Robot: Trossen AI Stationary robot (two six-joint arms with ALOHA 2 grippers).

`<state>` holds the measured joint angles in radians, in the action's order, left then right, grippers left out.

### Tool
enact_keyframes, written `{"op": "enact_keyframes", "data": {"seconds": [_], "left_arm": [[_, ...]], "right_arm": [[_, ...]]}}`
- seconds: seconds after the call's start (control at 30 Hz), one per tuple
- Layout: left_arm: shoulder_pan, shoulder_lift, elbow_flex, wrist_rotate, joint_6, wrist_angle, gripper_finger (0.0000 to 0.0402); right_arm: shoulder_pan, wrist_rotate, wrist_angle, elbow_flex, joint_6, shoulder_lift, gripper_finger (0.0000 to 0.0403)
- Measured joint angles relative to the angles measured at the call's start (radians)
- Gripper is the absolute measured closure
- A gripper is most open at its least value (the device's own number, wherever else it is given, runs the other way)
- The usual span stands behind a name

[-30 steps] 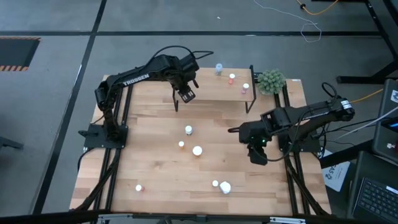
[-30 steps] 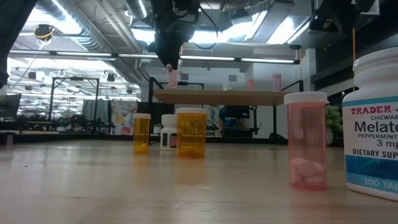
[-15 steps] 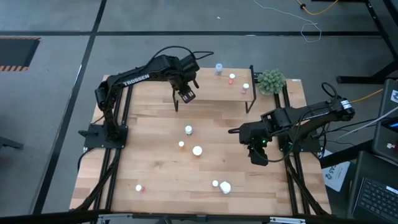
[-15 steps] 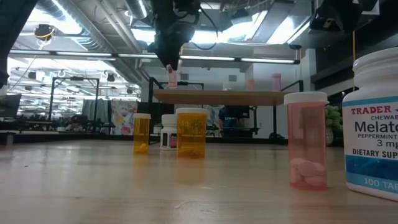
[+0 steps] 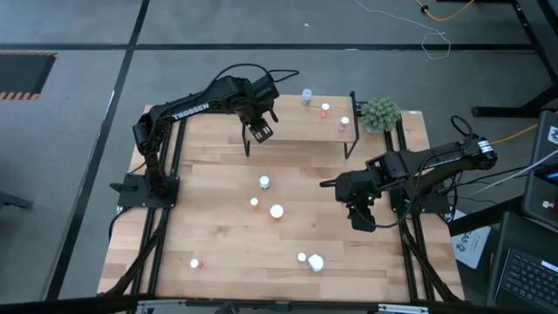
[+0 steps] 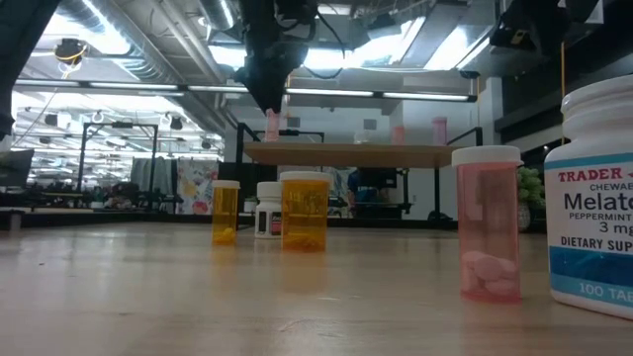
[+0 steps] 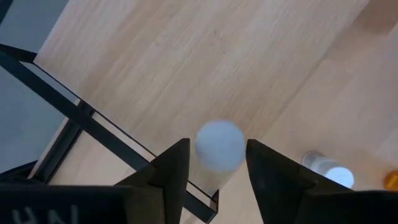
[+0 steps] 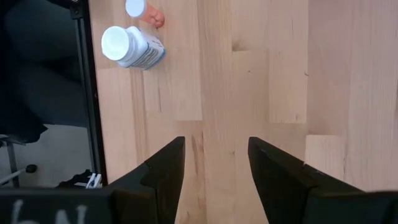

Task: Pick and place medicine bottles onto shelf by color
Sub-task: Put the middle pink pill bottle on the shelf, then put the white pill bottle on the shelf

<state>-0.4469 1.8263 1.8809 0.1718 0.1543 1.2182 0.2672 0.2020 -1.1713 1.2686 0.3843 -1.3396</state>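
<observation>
The shelf (image 5: 296, 129) stands at the table's far edge; in the low view its board (image 6: 356, 153) shows on black legs. My left gripper (image 5: 260, 132) hangs open over the shelf's left end, its fingers on either side of the white cap (image 7: 219, 144) of a pink bottle (image 6: 272, 125) that stands on the board. Three more bottles (image 5: 325, 109) stand toward the shelf's right end. Several bottles stand on the table: white (image 5: 264, 182), orange (image 5: 255, 202), a larger orange one (image 5: 276, 211). My right gripper (image 5: 359, 214) is open and empty at the table's right.
A large white bottle (image 5: 316, 262) and a pink one (image 5: 302, 257) stand near the front edge, and show in the right wrist view (image 8: 130, 46). Another small bottle (image 5: 194, 262) stands front left. A green plant (image 5: 380, 113) sits at the far right corner.
My left gripper has opened a little around the pink bottle, which shows below the fingers in the low view. The bottle stays standing on the shelf's left end.
</observation>
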Motion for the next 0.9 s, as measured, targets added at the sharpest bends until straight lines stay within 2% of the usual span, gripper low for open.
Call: {"op": "enact_keyframes", "data": {"seconds": [0.27,0.9], "left_arm": [[0.001,0.0,0.0,0.036,0.0,-0.008,0.0246],[0.003,0.0,0.0,0.043,0.0,-0.069,0.0243]], "right_arm": [[0.0,0.0,0.0,0.0,0.003,0.0,0.0224],[0.0,0.0,-0.01,0.0,0.006,0.0,0.0224]]}}
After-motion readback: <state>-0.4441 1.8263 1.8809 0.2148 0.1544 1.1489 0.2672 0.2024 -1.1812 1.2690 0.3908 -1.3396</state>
